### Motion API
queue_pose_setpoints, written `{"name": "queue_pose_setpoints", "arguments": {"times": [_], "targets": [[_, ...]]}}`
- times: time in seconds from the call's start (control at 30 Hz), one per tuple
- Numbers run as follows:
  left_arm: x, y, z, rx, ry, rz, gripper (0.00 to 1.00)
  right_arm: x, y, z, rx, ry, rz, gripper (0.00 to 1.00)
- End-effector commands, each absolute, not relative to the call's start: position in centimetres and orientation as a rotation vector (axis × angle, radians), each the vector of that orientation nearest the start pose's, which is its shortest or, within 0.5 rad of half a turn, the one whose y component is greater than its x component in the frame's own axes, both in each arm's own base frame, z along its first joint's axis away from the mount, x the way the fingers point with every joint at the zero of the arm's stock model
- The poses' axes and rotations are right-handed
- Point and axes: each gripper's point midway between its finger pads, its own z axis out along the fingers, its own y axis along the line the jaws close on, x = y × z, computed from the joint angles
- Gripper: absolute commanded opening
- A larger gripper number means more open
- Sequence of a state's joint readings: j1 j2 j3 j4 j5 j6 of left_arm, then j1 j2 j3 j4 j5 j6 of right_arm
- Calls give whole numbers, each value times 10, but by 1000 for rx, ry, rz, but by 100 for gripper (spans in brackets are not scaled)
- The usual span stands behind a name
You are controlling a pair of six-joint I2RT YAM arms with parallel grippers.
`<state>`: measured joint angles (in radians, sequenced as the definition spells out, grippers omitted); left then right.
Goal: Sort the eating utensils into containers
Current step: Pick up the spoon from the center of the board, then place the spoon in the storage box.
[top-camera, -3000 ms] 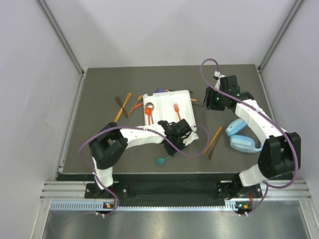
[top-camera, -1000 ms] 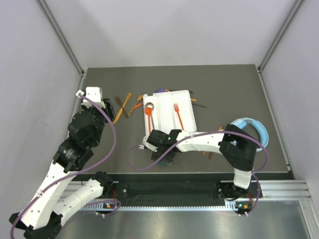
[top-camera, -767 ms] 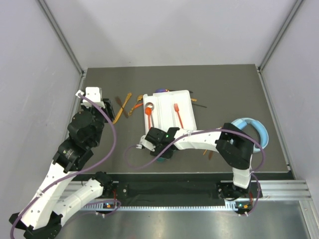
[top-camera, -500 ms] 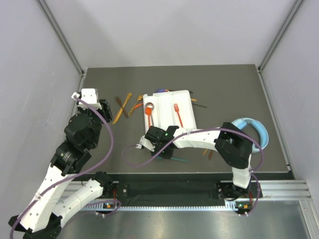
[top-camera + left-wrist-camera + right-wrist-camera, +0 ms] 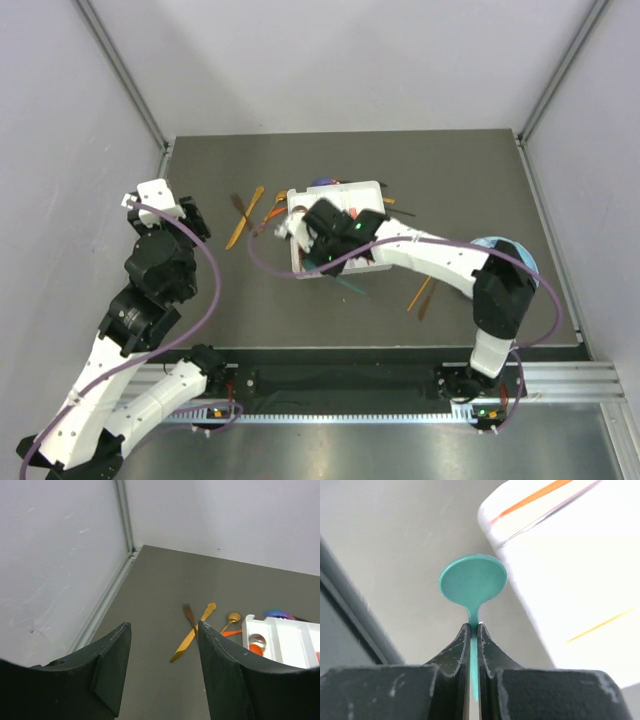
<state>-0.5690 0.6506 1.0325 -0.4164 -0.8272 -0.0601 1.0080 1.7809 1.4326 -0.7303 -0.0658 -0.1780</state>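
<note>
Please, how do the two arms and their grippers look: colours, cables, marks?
The left arm and right arm have white links and black joints. A purple cable loops along each. The left gripper has dark wedge-shaped fingers; the right gripper has black fingers with pale scuffs.

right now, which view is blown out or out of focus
Right wrist view: white tray blown out and soft, teal spoon in the right pincer sharp. Left wrist view: left pincer dark and near, the gold utensil beyond it clear. Top external view: even light, no glare.
</note>
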Motion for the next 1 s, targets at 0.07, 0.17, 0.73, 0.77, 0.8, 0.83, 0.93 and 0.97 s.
{"name": "queue_pose_setpoints", "arguments": {"times": [0.07,0.17,0.73,0.77,0.8,0.83,0.93,0.97], "targets": [[244,14,373,-363,1550,256,61,317,355,206,-1076,2155,444,0],[247,6,368,-357,1567,217,61,360,366,219,-881,2216,522,0],[258,-12,346,-301,1625,166,61,381,416,142,-387,2496,1096,0],[259,-13,345,-300,1628,163,61,381,416,137,-377,2509,1095,0],[259,-14,345,-298,1629,158,61,382,417,135,-374,2514,1097,0],[260,-15,343,-293,1635,161,61,382,418,133,-365,2520,1094,0],[261,-15,340,-290,1640,163,61,387,419,126,-340,2534,1077,0],[261,-16,340,-289,1640,159,61,389,420,124,-336,2534,1074,0]]}}
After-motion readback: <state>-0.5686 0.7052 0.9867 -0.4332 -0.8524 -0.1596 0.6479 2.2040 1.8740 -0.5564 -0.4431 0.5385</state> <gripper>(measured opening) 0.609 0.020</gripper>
